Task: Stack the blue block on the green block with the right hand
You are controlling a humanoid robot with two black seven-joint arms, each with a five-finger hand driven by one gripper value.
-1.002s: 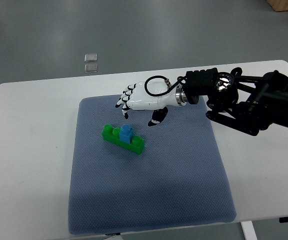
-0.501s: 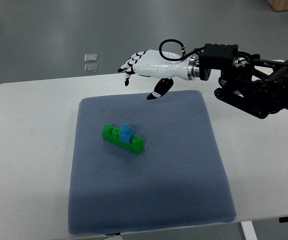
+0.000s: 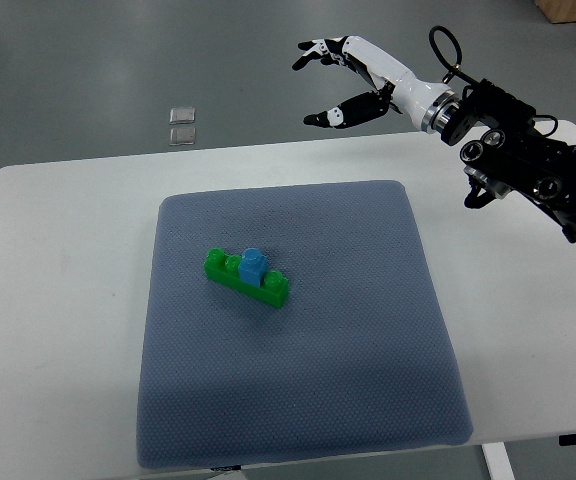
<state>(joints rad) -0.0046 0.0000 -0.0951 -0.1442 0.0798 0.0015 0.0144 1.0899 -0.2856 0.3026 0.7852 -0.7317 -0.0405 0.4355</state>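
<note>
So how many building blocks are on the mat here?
2: a long green block lying near the mat's centre, and a small blue block stacked on top of it. None look hidden.

1. A robotics lab or test room: a plain white rectangular table point(image 3: 58, 230) stands on a smooth grey floor point(image 3: 88, 60).
2. A blue-grey textured fabric mat point(image 3: 298, 400) marks the work area.
3. 2 small square metal floor plates point(image 3: 181, 124) lie beyond the table.
</note>
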